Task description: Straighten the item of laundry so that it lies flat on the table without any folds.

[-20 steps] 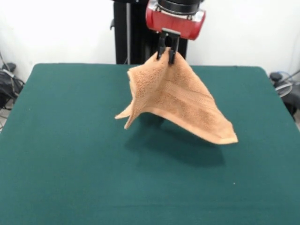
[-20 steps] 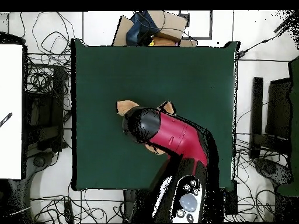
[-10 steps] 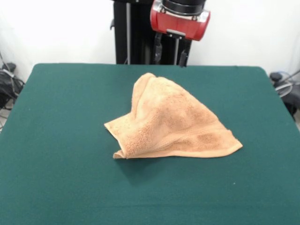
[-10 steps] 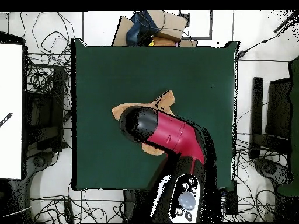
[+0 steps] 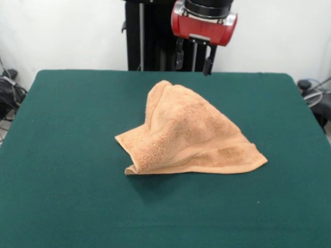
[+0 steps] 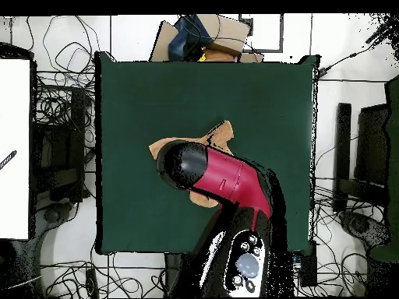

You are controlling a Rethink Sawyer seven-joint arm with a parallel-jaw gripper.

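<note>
The item of laundry [image 5: 186, 132], a light orange-tan towel, lies in a folded, humped heap near the middle of the green table [image 5: 62, 155]. One corner points toward the front right and another curls under at the front left. My gripper [image 5: 193, 58] hangs open above the towel's far edge, holding nothing and clear of the cloth. In the overhead view the red and black arm covers most of the towel [image 6: 220, 136], and only its edges show on the table [image 6: 156, 86]. The gripper itself is hidden under the arm there.
Cables lie on the floor around the table [image 6: 58, 105]. A cardboard box with dark items [image 6: 203, 37] sits past the table's far edge in the overhead view. A white panel [image 6: 14, 148] stands at the left.
The gripper opened and let go of the towel, which dropped from hanging into a heap on the table. The gripper then drifted slightly to the right in the front view.
</note>
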